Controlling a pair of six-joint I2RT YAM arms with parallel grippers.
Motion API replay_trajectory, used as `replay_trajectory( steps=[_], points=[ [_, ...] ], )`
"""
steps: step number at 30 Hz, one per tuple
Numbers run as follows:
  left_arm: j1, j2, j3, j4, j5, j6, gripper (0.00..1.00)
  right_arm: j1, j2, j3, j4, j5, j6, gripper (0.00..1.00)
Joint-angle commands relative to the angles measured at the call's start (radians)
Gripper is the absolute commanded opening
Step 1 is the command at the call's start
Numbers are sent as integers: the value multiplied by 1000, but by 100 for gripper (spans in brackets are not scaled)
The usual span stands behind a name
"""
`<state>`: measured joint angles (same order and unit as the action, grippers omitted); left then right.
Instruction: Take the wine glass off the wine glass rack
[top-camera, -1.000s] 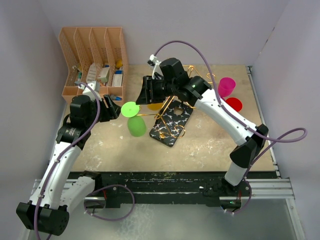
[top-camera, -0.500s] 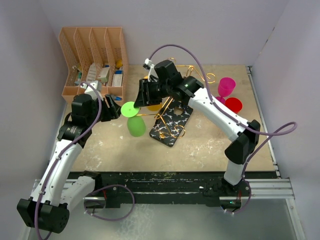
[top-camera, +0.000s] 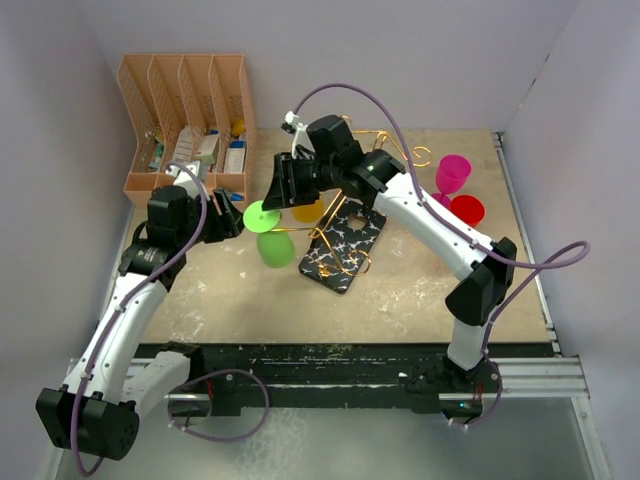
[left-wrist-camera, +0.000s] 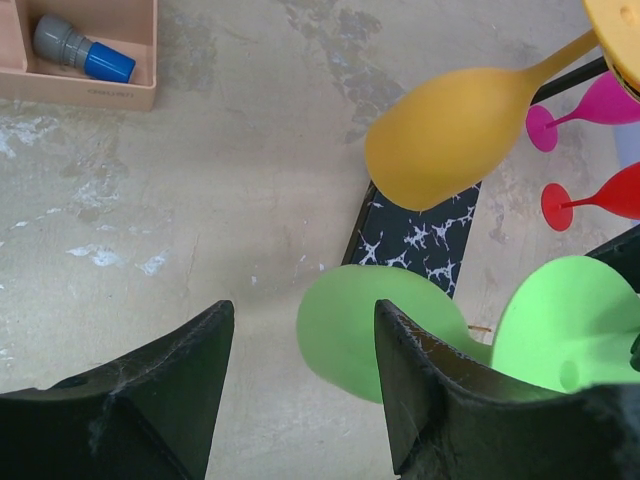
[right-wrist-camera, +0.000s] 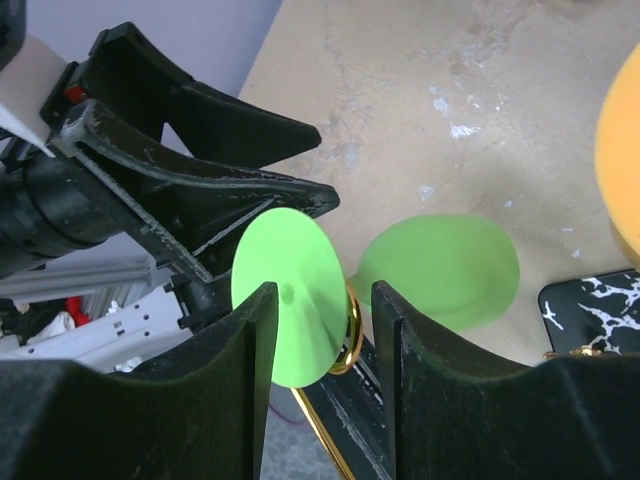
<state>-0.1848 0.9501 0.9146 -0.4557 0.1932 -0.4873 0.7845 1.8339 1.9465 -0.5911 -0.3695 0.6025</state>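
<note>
The right arm (top-camera: 430, 215) hides the upper middle of the wine glass rack (top-camera: 345, 245). Wrist-view edges cut off the yellow wine glass (left-wrist-camera: 450, 135). File organiser (top-camera: 132, 130) contents are too small to identify.

wine glass (top-camera: 274, 250): green, hanging bowl-down | wine glass rack (top-camera: 345, 245): gold wire, upright

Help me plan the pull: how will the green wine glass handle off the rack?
Probably light and tough: the green wine glass looks like opaque plastic. Its smooth, rounded bowl could slip and roll if laid down. Hung by its foot on the wine glass rack, it may snag on the gold wire.
</note>
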Motion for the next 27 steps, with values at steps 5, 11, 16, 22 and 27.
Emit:
replay_trajectory(
  steps=[5, 11, 16, 22, 27],
  points=[
    [-2, 1, 59, 58, 15, -3, 61, -2, -9, 34, 77, -80, -8, 43],
    [-2, 4, 58, 60, 15, -3, 61, -2, -29, 12, 112, -120, 8, 34],
    [-2, 10, 51, 67, 20, -6, 61, -2, -36, -3, 119, -133, 17, 33],
    [-2, 13, 49, 67, 19, -5, 61, -2, -42, -15, 112, -152, 7, 29],
    [-2, 16, 50, 68, 18, -4, 61, -2, -66, -36, 80, -147, -8, 27]
  ],
)
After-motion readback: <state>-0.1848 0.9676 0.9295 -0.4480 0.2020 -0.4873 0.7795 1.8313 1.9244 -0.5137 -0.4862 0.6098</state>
